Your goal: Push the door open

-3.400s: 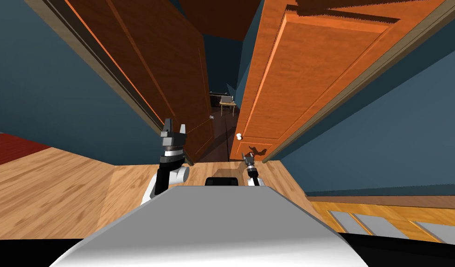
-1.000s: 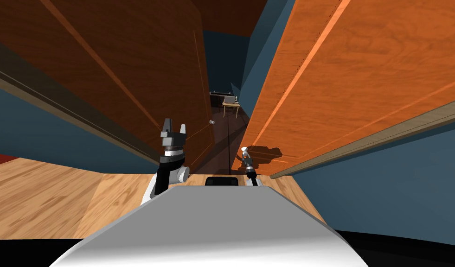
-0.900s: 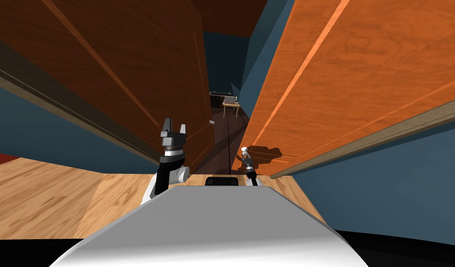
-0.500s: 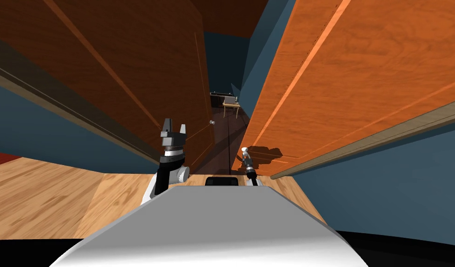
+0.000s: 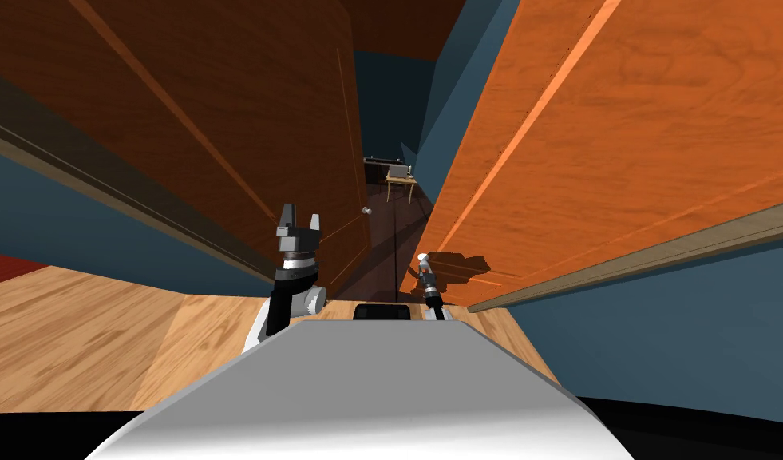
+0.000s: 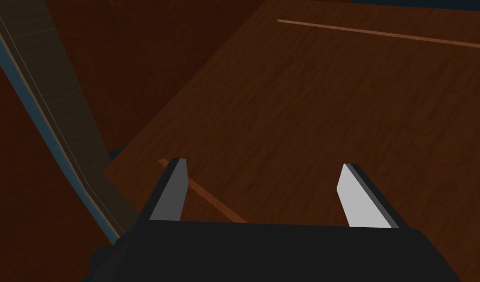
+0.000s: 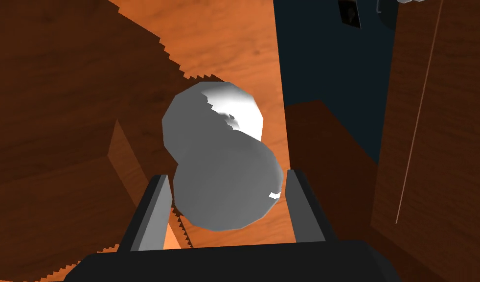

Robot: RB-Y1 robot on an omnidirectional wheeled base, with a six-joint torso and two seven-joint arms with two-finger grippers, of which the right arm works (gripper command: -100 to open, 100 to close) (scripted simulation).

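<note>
At the free edge of the orange wooden door (image 5: 621, 160), our right gripper (image 7: 227, 175) clamps the round white knob (image 7: 224, 196) (smooth, probably slippery; the panel likely heavy); our left gripper (image 6: 263, 164) hangs with fingers spread.

head looks down along the door (image 5: 589, 144); right wrist close on knob (image 7: 219, 161).

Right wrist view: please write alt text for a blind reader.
The right pincer holds a round grey-white door knob, pressing both its sides, on an orange wooden door. Beyond it stand a dark blue wall and a darker brown door.
</note>
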